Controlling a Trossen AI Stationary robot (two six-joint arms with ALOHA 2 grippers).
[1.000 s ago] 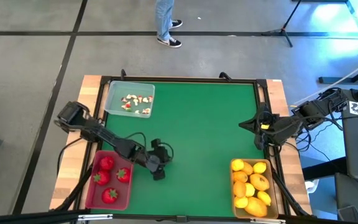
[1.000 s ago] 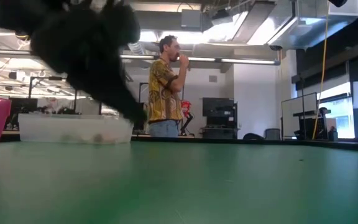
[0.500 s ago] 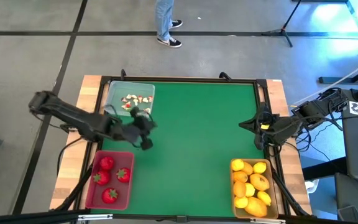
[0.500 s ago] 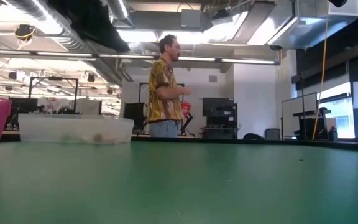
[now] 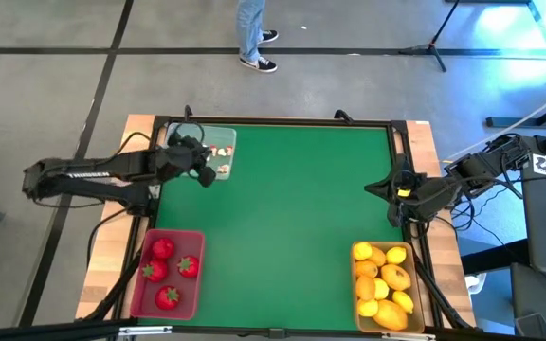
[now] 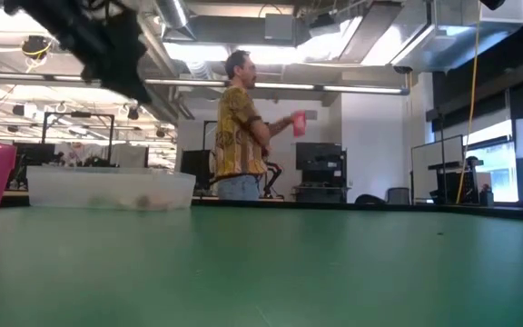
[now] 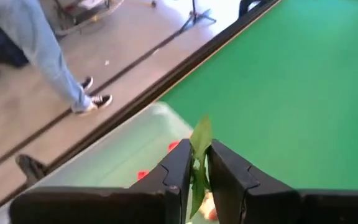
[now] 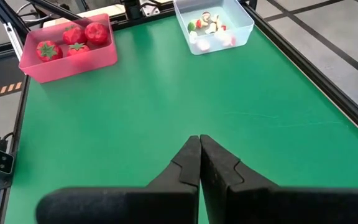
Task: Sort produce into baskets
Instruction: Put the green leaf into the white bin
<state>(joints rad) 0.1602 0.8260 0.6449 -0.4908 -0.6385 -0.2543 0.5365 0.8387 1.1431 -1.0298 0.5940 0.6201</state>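
We judge the sorting nearly finished: the green table mat carries no loose produce that we can see, and each kind sits in its own tray. The four red toy strawberries lie in the pinkish-red rectangular plastic basket at the near left corner, the yellow and orange lemon-like toy ovals fill the tan-yellow rectangular basket at the near right corner, and the tiny white-and-red bits lie in the clear translucent plastic basket at the far left corner. What looks to be left is one last piece. The left gripper hangs above the clear basket, over its left and middle part in the high view, its dark fingers pressed nearly together on a thin green leaf-like scrap that sticks out past the fingertips; we cannot tell what sort of produce it belongs to. We reckon it only needs releasing into that basket, though whether it will drop cleanly from so tight a pinch is hard to say. The right gripper waits at the table's right edge, just beyond the tan-yellow basket, its fingers fully together and holding nothing. A person in a patterned shirt stands in the room beyond the far edge, well apart from both arms.
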